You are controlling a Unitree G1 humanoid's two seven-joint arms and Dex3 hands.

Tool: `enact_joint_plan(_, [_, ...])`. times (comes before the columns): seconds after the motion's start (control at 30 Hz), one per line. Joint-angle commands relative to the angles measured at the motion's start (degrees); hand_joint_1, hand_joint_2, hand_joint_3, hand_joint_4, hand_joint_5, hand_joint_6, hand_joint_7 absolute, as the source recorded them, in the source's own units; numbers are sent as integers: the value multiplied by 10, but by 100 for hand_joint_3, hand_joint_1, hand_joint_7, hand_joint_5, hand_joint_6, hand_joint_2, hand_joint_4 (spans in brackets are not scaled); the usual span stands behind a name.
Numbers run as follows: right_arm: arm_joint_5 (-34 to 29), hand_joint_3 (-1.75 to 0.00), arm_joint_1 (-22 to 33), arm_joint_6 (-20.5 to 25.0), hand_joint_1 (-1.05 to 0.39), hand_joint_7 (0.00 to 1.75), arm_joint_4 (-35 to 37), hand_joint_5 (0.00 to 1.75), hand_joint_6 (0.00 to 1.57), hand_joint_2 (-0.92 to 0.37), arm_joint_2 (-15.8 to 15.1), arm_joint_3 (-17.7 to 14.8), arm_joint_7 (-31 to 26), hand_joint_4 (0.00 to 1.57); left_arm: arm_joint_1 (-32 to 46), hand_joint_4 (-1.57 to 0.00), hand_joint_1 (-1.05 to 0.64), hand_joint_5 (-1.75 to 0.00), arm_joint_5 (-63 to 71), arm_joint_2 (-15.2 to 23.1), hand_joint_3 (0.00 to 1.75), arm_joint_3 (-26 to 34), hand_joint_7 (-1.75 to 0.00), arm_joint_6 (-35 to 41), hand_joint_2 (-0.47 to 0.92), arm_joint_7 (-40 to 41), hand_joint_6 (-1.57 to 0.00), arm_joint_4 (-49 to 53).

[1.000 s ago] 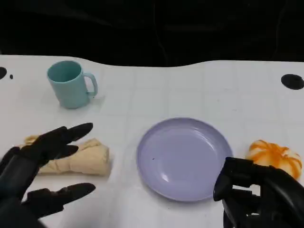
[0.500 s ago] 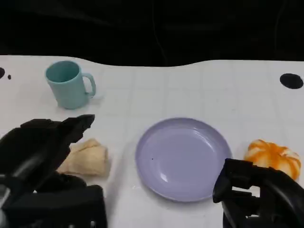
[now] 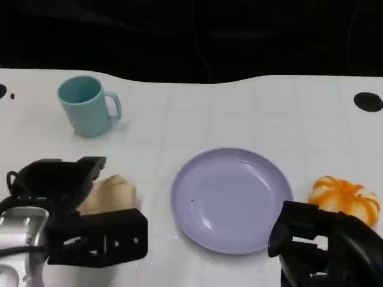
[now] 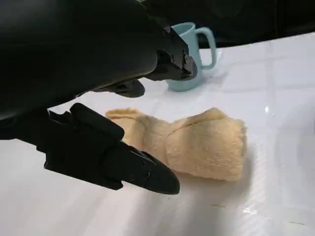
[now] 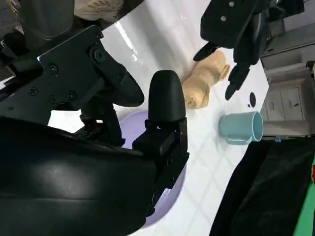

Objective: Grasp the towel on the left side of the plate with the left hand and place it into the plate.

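The beige rolled towel (image 3: 112, 192) lies on the white table, left of the lilac plate (image 3: 231, 200). My left hand (image 3: 72, 206) hovers over the towel's left end and hides that part. In the left wrist view the towel (image 4: 199, 145) lies between the spread upper fingers (image 4: 147, 59) and the thumb (image 4: 125, 167), with gaps around it and nothing gripped. The right wrist view shows the left hand (image 5: 241, 29) hanging over the towel (image 5: 204, 78). My right hand (image 3: 323, 248) rests at the plate's near right edge and holds nothing.
A teal mug (image 3: 88, 106) stands behind the towel, handle to the right. An orange-and-white pumpkin-like object (image 3: 345, 198) lies right of the plate. Black holes (image 3: 367, 102) mark the table's far corners. The table's far edge meets a dark background.
My left hand has moved forward and turned over the towel, now covering its left end. The right hand, plate and mug have stayed put.
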Motion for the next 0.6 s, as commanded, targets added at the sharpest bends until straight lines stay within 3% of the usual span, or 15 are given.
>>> enact_joint_plan(0.03, [5, -131, 1, 11, -7, 156, -10, 175, 66, -50, -7, -8, -1, 76, -25, -37, -53, -16, -13, -8, 0, -14, -2, -40, 91, 74, -32, 100])
enact_joint_plan(0.23, [3, -131, 5, 11, -7, 156, -14, 175, 67, -49, -6, -5, -1, 77, -66, -39, -51, -13, -23, -27, 3, -33, -2, -49, 92, 108, -33, 220])
enact_joint_plan(0.4, [2, -131, 5, 12, -7, 156, -18, 175, 67, -49, -6, -2, -3, 77, -74, -47, -41, -12, -52, -30, 10, -38, -4, -70, 92, 122, -44, 265])
enact_joint_plan(0.43, [1, -131, 5, 11, -7, 156, -17, 175, 67, -49, -6, -1, -3, 77, -72, -59, -37, -19, -61, -30, 11, -36, -6, -81, 92, 135, -52, 271])
enact_joint_plan(0.47, [1, -130, 5, 11, -8, 155, -17, 175, 67, -49, -6, -2, -3, 76, -71, -68, -33, -51, -68, -30, 15, -35, -5, -91, 92, 147, -69, 276])
enact_joint_plan(0.53, [3, -130, 4, 14, -8, 155, -18, 175, 67, -50, -5, -3, -4, 76, -69, -76, -28, -91, -82, -28, 22, -33, -8, -112, 92, 170, -93, 285])
enact_joint_plan(0.6, [4, -129, 3, 14, -7, 155, -17, 175, 67, -50, -4, -4, -4, 76, -68, -81, -25, -108, -90, -25, 28, -34, -10, -130, 92, 193, -107, 290])
